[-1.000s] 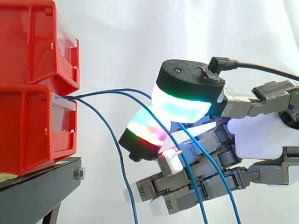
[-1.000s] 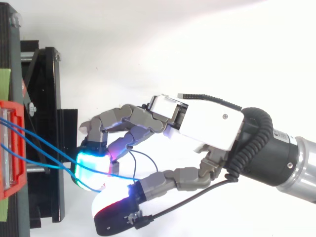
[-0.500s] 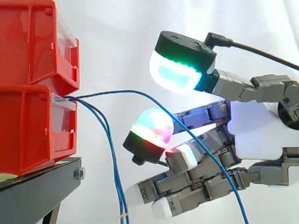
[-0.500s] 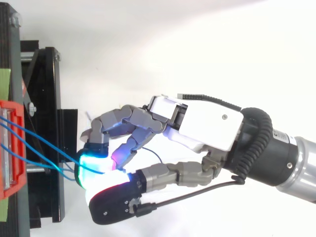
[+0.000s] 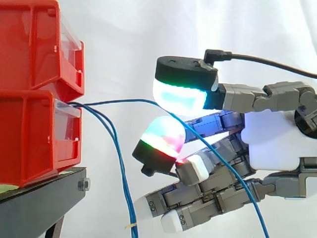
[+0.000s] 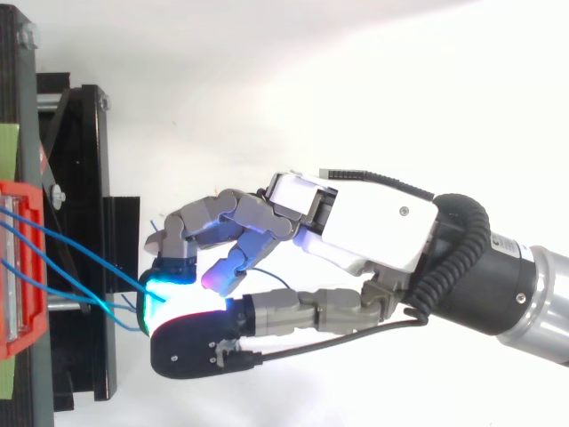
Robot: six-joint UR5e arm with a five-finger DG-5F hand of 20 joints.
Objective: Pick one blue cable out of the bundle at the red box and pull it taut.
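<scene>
Found upper red plastic bin [image 5: 29, 44] stacked on lower red plastic bin [image 5: 29, 139], both on black metal stand [image 5: 39, 203] at left of side view. Traced one thin blue cable [image 5: 119, 101] from the lower bin's front, arching rightward into the robot hand [image 5: 277, 139]. Recorded it pinched between two glowing fingertips [image 5: 181, 96], one pad above, one below. Noted other fingers lying close together beneath, and the cable trailing down across them, curved rather than straight. Saw two other blue cables [image 5: 121, 168] hanging from the same bin, left of the hand.
</scene>
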